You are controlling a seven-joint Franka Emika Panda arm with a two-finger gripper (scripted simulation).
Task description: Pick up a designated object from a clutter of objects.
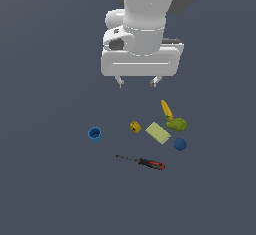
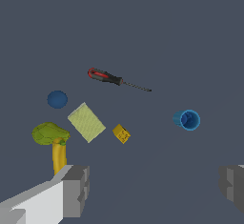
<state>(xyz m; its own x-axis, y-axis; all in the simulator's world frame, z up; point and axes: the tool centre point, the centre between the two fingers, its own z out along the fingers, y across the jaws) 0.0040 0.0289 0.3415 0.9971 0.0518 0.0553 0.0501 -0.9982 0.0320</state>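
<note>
The bright blue cup [image 1: 95,134] stands apart on the exterior view's left of the clutter, hollow top showing; it also shows in the wrist view [image 2: 187,120]. My gripper [image 1: 136,82] hangs open and empty well above the floor, behind the clutter; its fingers [image 2: 76,189] frame the wrist view. The clutter holds a yellow banana [image 1: 166,110], an olive-green lump [image 1: 177,124], a pale green pad [image 1: 158,132], a yellow block [image 1: 135,126], a dark blue ball [image 1: 180,144] and a red-and-black-handled screwdriver [image 1: 145,162].
A flat dark grey floor [image 1: 50,189] spreads around the items. The cup sits about a cup's width and more from the screwdriver's tip, its nearest neighbour.
</note>
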